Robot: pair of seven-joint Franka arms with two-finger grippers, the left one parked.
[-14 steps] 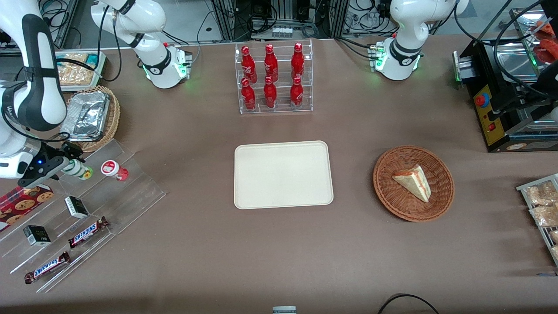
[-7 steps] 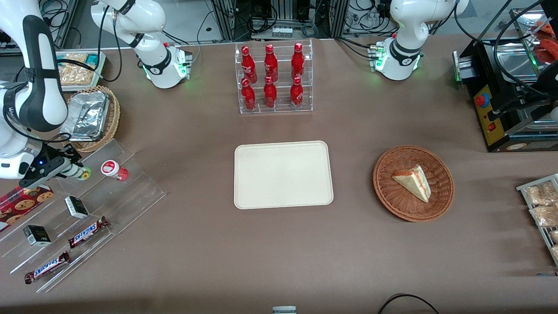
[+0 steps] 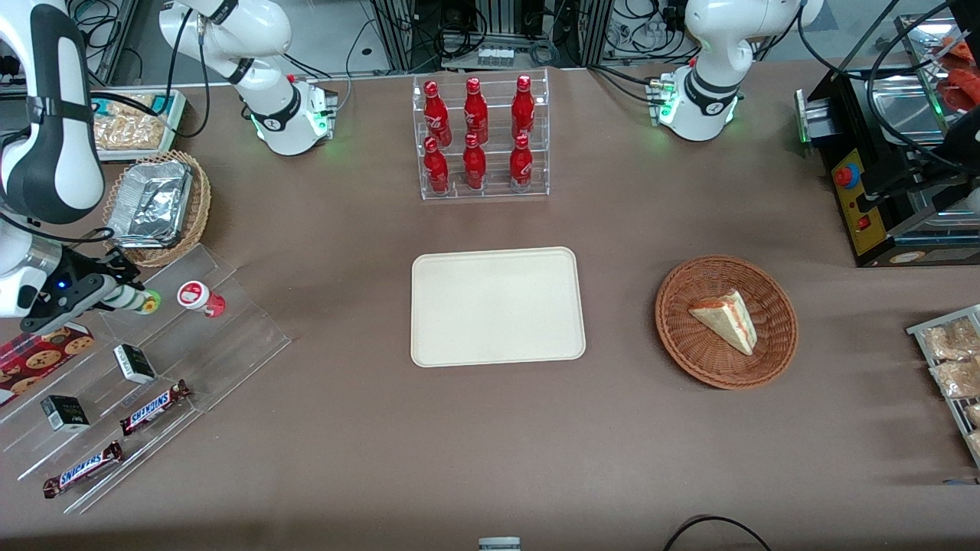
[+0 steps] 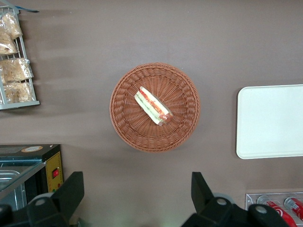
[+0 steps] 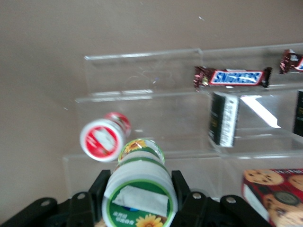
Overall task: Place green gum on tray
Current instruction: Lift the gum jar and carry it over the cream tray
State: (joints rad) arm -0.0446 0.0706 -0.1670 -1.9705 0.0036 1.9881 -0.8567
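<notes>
The green gum (image 3: 142,301) is held tilted above the top step of a clear acrylic stand (image 3: 230,337), beside the red-lidded gum bottle (image 3: 196,296). My right gripper (image 3: 126,297) is shut on the green gum, with a black finger pressed on each side of its white lid. In the right wrist view the green gum (image 5: 140,190) fills the space between the fingers (image 5: 96,193) of the gripper (image 5: 140,196), and the red-lidded bottle (image 5: 102,138) is close by. The cream tray (image 3: 498,306) lies bare at mid-table, well away toward the parked arm's end; its edge shows in the left wrist view (image 4: 270,120).
The stand's lower steps hold Snickers bars (image 3: 153,405) and small dark boxes (image 3: 134,363); a cookie packet (image 3: 38,356) is on the top step. A wicker basket with a foil pan (image 3: 157,203) stands nearby. A rack of red bottles (image 3: 478,138) is farther from the camera than the tray. A wicker basket with a sandwich (image 3: 726,321) lies toward the parked arm's end.
My gripper has drawn in slightly toward the working arm's end of the table and the arm has risen a little. The green gum is now held in the fingers.
</notes>
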